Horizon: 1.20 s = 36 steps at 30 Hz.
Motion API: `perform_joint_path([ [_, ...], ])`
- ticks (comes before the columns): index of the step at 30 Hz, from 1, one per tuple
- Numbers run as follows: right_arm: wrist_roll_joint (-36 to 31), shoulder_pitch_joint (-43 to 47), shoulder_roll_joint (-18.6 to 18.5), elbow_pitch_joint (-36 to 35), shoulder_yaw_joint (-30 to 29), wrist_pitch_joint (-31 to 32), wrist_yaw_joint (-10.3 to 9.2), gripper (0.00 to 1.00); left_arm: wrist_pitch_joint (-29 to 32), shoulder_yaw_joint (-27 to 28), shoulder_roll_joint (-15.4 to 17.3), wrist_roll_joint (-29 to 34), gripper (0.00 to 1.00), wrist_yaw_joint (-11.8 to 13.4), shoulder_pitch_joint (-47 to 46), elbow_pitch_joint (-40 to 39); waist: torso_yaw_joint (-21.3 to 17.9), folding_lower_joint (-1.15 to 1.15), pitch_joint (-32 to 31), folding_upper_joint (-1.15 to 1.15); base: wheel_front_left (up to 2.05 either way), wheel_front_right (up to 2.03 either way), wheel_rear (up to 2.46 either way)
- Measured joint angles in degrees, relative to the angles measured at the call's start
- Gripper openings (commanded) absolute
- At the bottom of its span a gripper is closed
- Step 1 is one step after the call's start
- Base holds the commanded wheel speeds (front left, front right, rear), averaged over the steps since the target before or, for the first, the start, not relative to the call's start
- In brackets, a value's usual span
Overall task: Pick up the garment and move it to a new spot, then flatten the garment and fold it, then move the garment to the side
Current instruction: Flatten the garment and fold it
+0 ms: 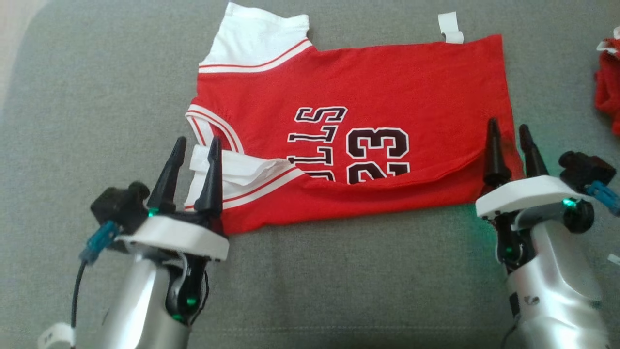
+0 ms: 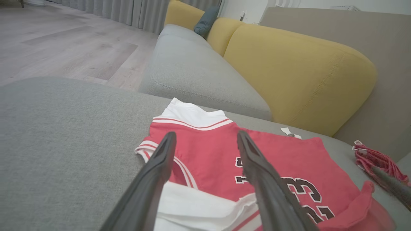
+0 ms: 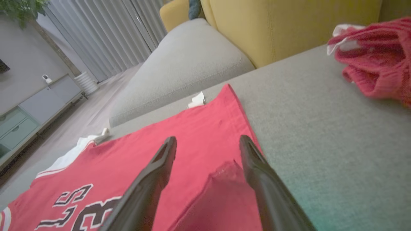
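Observation:
The garment point(image 1: 378, 97) is a red jersey with white sleeves and the number 23, lying flat on the grey sofa seat point(image 1: 72, 121). Its near edge is folded over the printed front. My left gripper point(image 1: 198, 140) stands open over the folded white sleeve at the near left corner, and the left wrist view shows the fingers point(image 2: 206, 134) spread above the garment point(image 2: 208, 150). My right gripper point(image 1: 508, 124) is open at the fold's right corner. In the right wrist view a raised tip of the garment point(image 3: 224, 170) stands between the spread fingers point(image 3: 208, 138), not pinched.
A second crumpled red cloth point(image 1: 609, 82) lies at the seat's far right. Yellow back cushions point(image 2: 298, 70) stand behind the seat. The seat's left edge drops to a wooden floor point(image 2: 64, 41). A white tag point(image 1: 450, 26) sticks out at the garment's far edge.

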Motion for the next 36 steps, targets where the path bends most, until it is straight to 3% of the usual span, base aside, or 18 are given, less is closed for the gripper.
perform_joint_path([
  [8, -1.3, 1.4, 0.0, -7.6, -4.4, -1.7, 0.0, 1.0, 0.1, 0.0, 0.4, -0.3, 1.0, 0.0, 10.0, -4.2, 1.1, 0.0, -3.0, 0.0, 0.0, 0.0, 0.0],
  [15, -2.3, 8.9, 0.0, -15.1, -4.4, 0.2, 0.0, 1.0, 8.1, -1.0, 2.2, -1.4, 1.0, 1.0, 15.5, -4.7, 1.7, -0.01, -4.4, 0.0, 0.0, 0.0, 0.0],
  [25, -1.1, 11.5, 0.0, -19.5, -2.3, 2.4, 0.0, 1.0, 12.2, 0.7, 2.2, -4.0, 1.0, 5.1, 15.1, -2.2, -0.8, -0.01, -3.4, 0.0, 0.0, 0.0, 0.0],
  [35, -2.5, 13.3, 0.1, -20.0, -2.3, 6.1, 0.0, 1.0, 13.2, 1.5, 2.1, -4.5, 1.0, 6.0, 13.0, 0.8, -2.9, -0.01, -1.5, 0.0, 0.0, 0.0, 0.0],
  [36, -3.5, 14.4, 0.1, -19.6, -2.5, 7.6, 0.0, 1.0, 13.2, 1.5, 2.1, -4.5, 0.69, 6.0, 13.0, 1.0, -3.0, -0.01, -1.3, 0.0, 0.0, 0.0, 0.0],
])
